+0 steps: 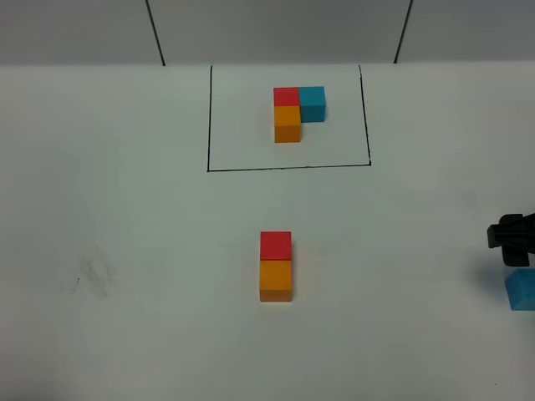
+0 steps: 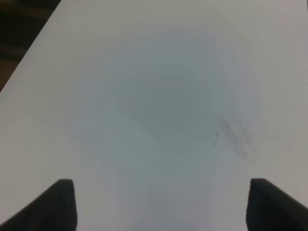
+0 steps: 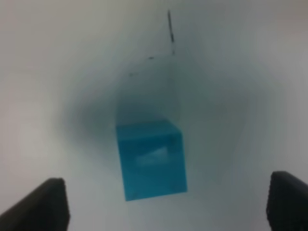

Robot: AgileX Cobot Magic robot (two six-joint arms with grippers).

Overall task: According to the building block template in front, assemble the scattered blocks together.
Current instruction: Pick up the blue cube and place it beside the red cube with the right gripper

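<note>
The template (image 1: 298, 112) is an L of red, blue and orange cubes inside a black-line rectangle at the back middle. In the middle of the table a loose red cube (image 1: 276, 245) touches a loose orange cube (image 1: 276, 280) in front of it. The loose blue cube (image 1: 521, 290) lies at the right edge and shows in the right wrist view (image 3: 151, 159). My right gripper (image 3: 166, 204) is open above that blue cube, fingers apart on either side and clear of it; part of it shows at the right edge (image 1: 512, 236). My left gripper (image 2: 161, 204) is open and empty over bare table.
The white table (image 1: 125, 209) has a faint grey smudge (image 1: 94, 276) at the left, also seen in the left wrist view (image 2: 236, 137). Black lines run up the back wall (image 1: 155, 33). The table's edge shows in the left wrist view (image 2: 29, 57).
</note>
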